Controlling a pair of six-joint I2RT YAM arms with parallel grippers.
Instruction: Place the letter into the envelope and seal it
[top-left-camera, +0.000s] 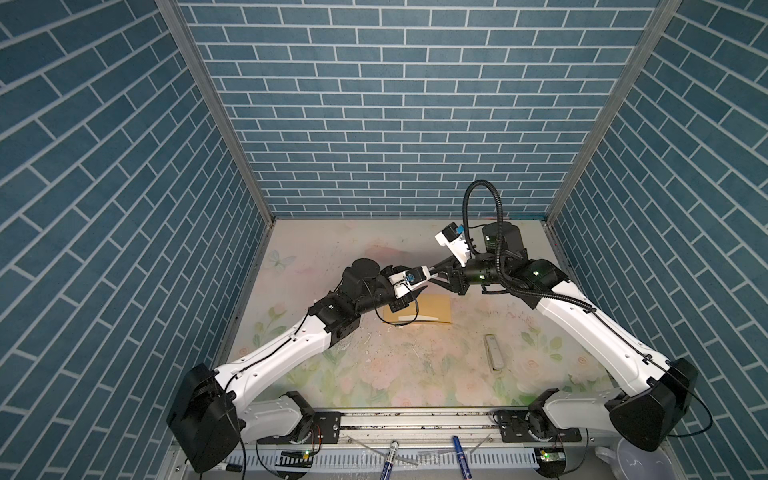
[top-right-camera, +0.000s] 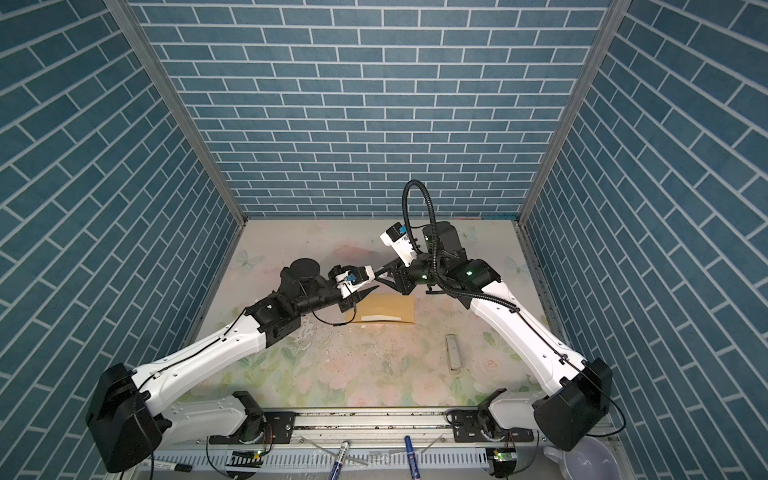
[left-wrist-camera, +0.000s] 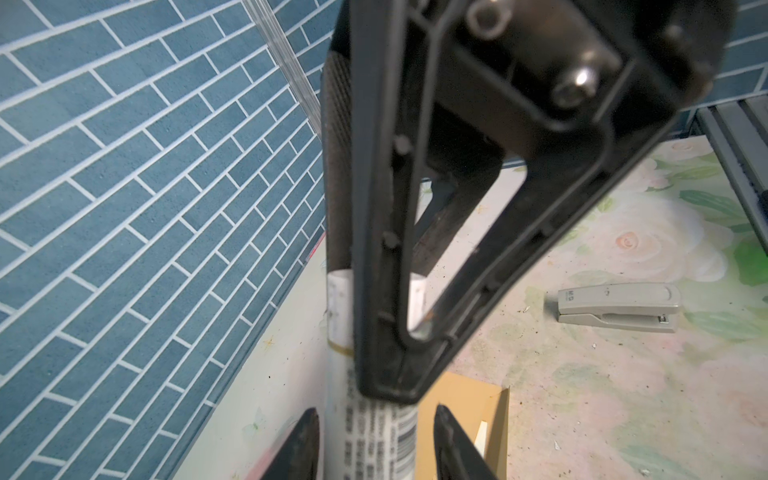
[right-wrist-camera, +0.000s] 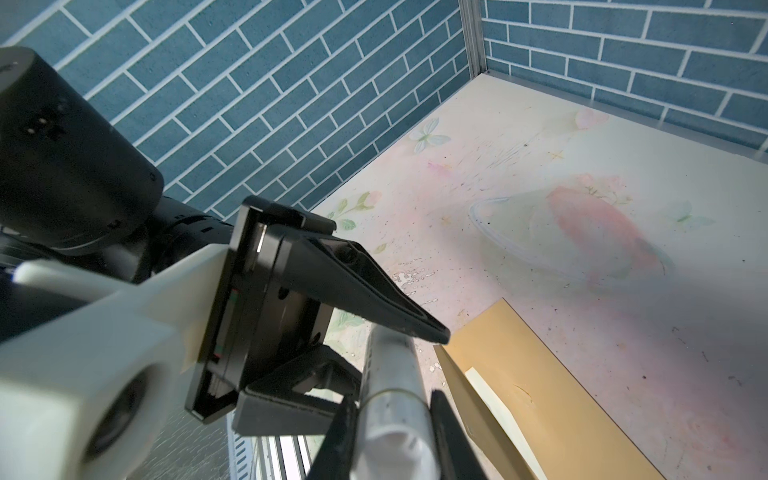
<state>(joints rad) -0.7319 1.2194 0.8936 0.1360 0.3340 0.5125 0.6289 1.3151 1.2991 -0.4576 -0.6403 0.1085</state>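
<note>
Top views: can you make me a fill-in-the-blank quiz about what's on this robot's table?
A yellow ____ lies flat on the flowery table. To its right in both top views lies a grey ____. The right claw grips a ____ tube.
Missing: envelope; stapler; white.

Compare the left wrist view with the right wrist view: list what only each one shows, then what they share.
Only the left wrist view: the grey stapler on the floral mat, and the barcode on the glue stick. Only the right wrist view: the butterfly print and the left arm's white camera mount. Both: the mustard envelope lying flat, the glue stick held in the right gripper's fingers, the left gripper's fingers either side of it, and the blue brick wall.
</note>
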